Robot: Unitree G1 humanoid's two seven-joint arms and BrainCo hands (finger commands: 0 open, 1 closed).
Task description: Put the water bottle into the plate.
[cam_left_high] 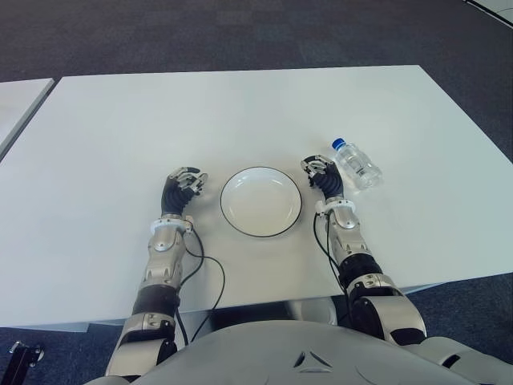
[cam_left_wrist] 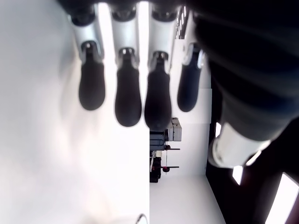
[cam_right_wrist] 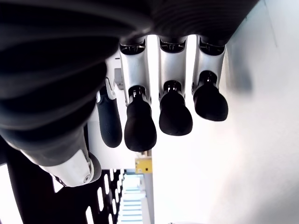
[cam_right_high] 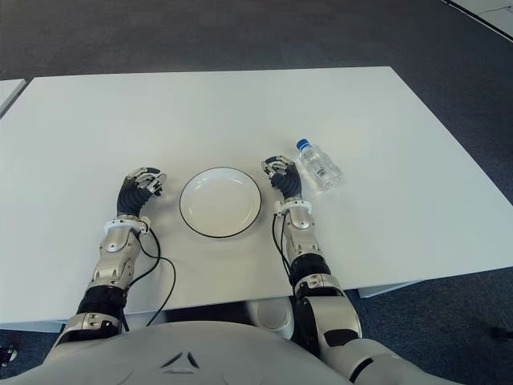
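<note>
A clear water bottle (cam_left_high: 357,163) with a blue cap lies on its side on the white table (cam_left_high: 240,112), right of the plate. The white plate (cam_left_high: 261,204), dark-rimmed, sits between my hands with nothing in it. My right hand (cam_left_high: 319,170) shows between the plate and the bottle, a few centimetres short of the bottle and not touching it. Its fingers (cam_right_wrist: 159,116) hang relaxed and hold nothing. My left hand (cam_left_high: 186,180) shows just left of the plate, its fingers (cam_left_wrist: 128,93) curled over the tabletop with nothing in them.
The table reaches well beyond the bottle, behind it and on the right, and ends toward my body in front. A second white table (cam_left_high: 16,104) edges in at the far left. Dark carpet (cam_left_high: 240,32) surrounds both.
</note>
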